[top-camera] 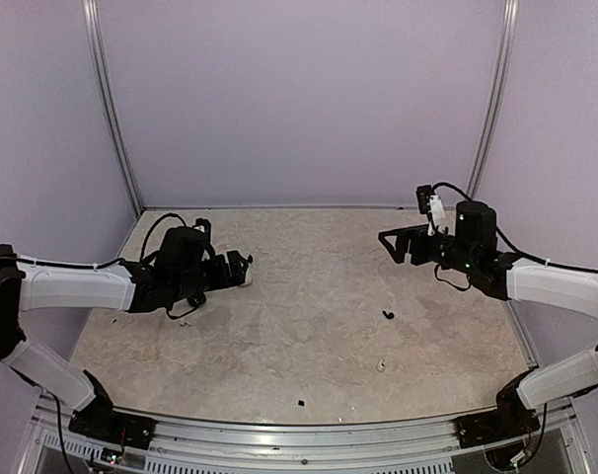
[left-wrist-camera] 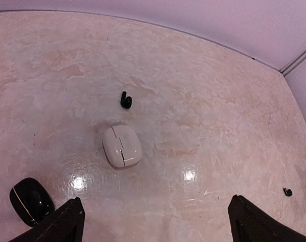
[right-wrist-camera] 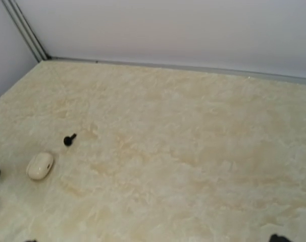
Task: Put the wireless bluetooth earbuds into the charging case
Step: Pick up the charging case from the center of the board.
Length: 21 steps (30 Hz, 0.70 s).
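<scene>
Ahead of left fingers (left-wrist-camera: 67,222), black earbud (left-wrist-camera: 125,100).

No legible text, label, brand, number or sign appears in any view; the white charging case (left-wrist-camera: 122,146), black charging case (left-wrist-camera: 31,200) and tabletop (left-wrist-camera: 203,101) carry no readable marking

The beige marbled tabletop (top-camera: 309,296) is viewed whole from high behind by the top camera, steeply and closely from the left wrist, obliquely and from farther off at the right. A closed white oval plastic case (left-wrist-camera: 121,146) (right-wrist-camera: 40,166) is shared by both wrist views.
</scene>
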### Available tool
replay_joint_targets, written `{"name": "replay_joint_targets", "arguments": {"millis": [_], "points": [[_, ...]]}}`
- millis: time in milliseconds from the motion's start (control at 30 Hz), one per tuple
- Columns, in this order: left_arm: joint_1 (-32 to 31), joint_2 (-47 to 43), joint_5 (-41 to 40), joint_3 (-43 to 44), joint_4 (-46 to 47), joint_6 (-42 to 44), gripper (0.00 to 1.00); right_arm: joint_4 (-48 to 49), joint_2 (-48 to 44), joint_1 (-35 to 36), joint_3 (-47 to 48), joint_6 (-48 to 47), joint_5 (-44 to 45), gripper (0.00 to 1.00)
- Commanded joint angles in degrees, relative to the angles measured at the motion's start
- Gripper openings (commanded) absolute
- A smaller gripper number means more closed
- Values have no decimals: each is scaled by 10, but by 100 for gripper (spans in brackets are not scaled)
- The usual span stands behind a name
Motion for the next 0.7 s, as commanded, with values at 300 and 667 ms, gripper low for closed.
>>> {"name": "replay_joint_targets", "arguments": {"millis": [300,667], "points": [[67,60,108,37,-6,140,99,-52,19,16,9,-57,-44,99],[113,216,218,193,-153,418,97,-29,36,18,16,-76,-202,99]]}}
